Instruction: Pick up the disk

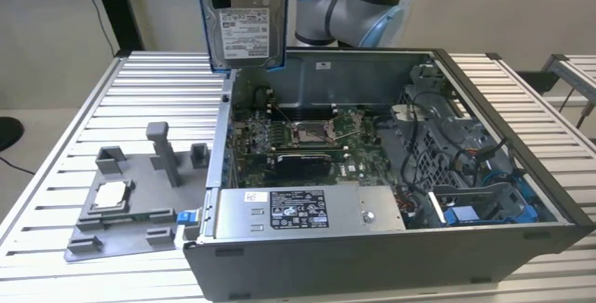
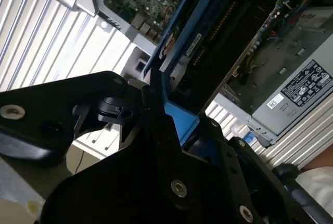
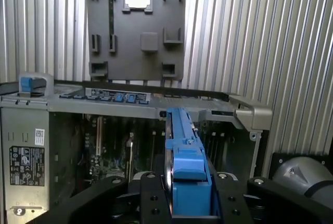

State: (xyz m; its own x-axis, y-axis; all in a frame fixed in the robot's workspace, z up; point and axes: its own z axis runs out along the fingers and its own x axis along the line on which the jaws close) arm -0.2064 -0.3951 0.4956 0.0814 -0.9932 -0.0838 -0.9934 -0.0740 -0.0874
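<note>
The disk (image 1: pixel 247 24) is a silver-grey drive with a white barcode label and a blue frame along its edges. It hangs upright in the air above the back corner of the open computer case (image 1: pixel 373 247), at the exterior view's left. My gripper (image 3: pixel 183 195) is shut on the disk, with a black finger on each flat side. The first wrist view shows the disk (image 3: pixel 184 151) edge-on, its blue frame between the fingers. In the second wrist view the disk (image 2: pixel 208 41) sticks out from the gripper (image 2: pixel 169 122) over the case.
Inside the case lie a green motherboard (image 1: pixel 298 139), a grey power supply box (image 1: pixel 298 209) with a black-white label, and blue drive bays (image 1: pixel 484 212). A grey fixture plate (image 1: pixel 125 230) carrying a small square chip (image 1: pixel 110 195) sits on the slatted table (image 1: pixel 158 86).
</note>
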